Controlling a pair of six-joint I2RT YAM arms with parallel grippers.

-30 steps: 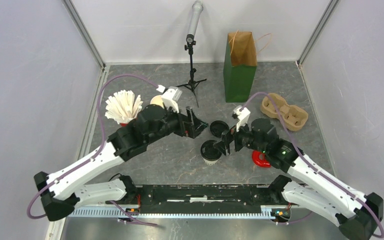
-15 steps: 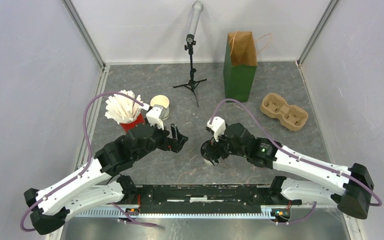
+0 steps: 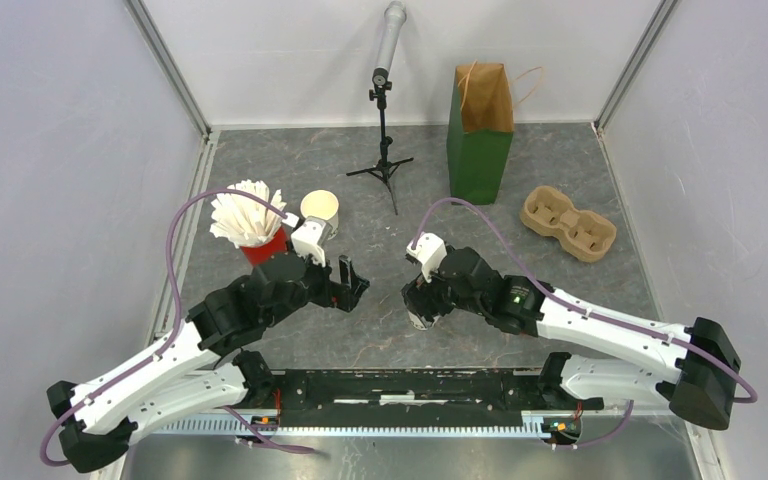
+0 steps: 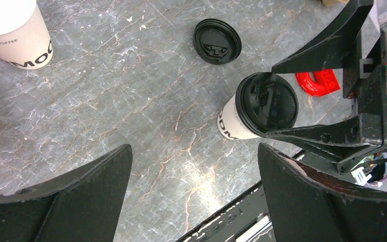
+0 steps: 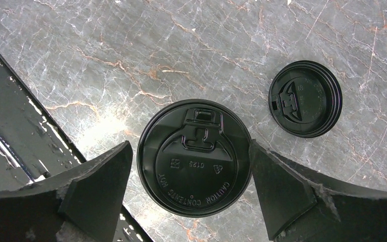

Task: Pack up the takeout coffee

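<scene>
Two cream paper cups: an open-topped cup (image 3: pixel 320 208) beside one red cup of white sticks (image 3: pixel 250 215), and the black-lidded takeout coffee (image 4: pixel 232 121). A second round black plastic lid (image 5: pixel 305 98) lies loose. One green paper bag (image 3: pixel 479 140), one brown cardboard carrier (image 3: pixel 567 222). The takeout coffee stands upright on the grey marbled table (image 3: pixel 290 170), long axis vertical, lid up. The right gripper (image 5: pixel 191 151) straddles it, jaws wide, fingertips at the lid's rim; whether they press, I cannot tell. The left gripper (image 4: pixel 194 148) gapes, empty.

**Q:** What stands to my left?
**A:** Red cup of white sticks (image 3: pixel 250 225), upright. Open cream cup (image 3: pixel 320 208) just beside it.
**Q:** And elsewhere?
**A:** Loose black lid (image 5: pixel 305 98) lies flat on the table (image 3: pixel 290 170). Cardboard carrier (image 3: pixel 567 222) sits to my far right.
</scene>
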